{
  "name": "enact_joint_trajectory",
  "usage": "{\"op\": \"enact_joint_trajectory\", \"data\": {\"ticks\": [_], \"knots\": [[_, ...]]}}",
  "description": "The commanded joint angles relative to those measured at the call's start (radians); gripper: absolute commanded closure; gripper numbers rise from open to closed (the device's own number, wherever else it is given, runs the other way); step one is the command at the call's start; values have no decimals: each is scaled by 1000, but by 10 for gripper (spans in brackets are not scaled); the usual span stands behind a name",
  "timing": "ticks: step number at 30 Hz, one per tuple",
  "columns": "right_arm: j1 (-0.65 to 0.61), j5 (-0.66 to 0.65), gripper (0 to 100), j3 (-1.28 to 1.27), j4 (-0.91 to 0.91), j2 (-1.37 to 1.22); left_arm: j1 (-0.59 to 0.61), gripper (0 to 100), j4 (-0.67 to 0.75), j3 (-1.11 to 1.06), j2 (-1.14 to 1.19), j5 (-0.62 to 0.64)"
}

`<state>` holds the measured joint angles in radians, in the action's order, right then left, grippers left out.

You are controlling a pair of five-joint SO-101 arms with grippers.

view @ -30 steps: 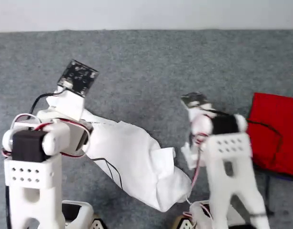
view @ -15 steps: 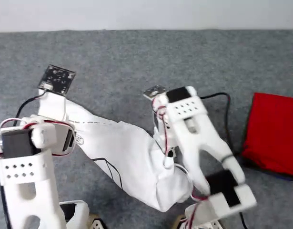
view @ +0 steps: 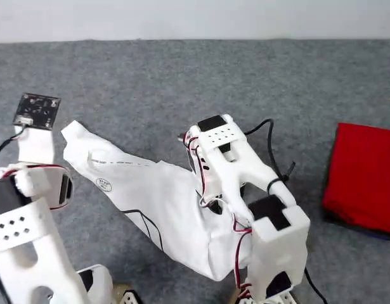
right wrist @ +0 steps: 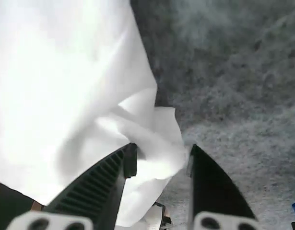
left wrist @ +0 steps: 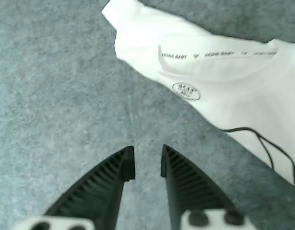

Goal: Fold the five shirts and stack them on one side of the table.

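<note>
From above, the white shirt (view: 163,202) lies rumpled on a slant across the grey surface (view: 182,82), running from near the left edge down toward the near edge. A folded red shirt (view: 363,177) sits at the right edge, well apart from it. The right arm (view: 239,171) is bent low over the white shirt's near end, and the left arm (view: 30,215) stands by the near left corner, beside the collar end.

From the left wrist, the left arm's fingers (left wrist: 113,177) have only a narrow gap between them and nothing in it. They hang over bare surface just short of the collar and shoulder.

From the right wrist, the right arm's fingers (right wrist: 109,182) are spread wide, one on each side of a bunched sleeve (right wrist: 159,139), and not pinched on it.

I'd say the red one is finished and the white shirt's fold is only being set up. Next, the right fingers need to close on that sleeve, and the left ones need to keep clear. Then that end can be folded over toward the collar end.
</note>
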<state>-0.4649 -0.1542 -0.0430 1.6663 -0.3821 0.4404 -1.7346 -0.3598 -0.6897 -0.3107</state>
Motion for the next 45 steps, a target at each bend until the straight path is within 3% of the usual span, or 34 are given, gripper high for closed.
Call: {"op": "enact_joint_trajectory", "data": {"ticks": [1,2,12,15,23,27,32,38,45], "knots": [[-4,-44,958,74,-1,-1,41,902,-2,4,-21,-34],[-4,-55,995,89,2,-1,55,902,-2,4,-21,-41],[-21,-149,989,402,127,82,250,903,-2,8,-21,-133],[-97,-238,989,514,127,143,345,903,0,8,-21,-178],[-360,-315,989,824,64,180,585,903,5,7,-21,-259],[-506,-367,989,833,18,180,677,903,5,2,-21,-295],[-647,-382,970,832,127,145,747,903,5,2,-20,-328],[-568,-311,723,830,133,156,726,900,8,-33,-20,-327],[-438,-273,748,830,133,214,600,899,40,-76,-18,-324]]}}
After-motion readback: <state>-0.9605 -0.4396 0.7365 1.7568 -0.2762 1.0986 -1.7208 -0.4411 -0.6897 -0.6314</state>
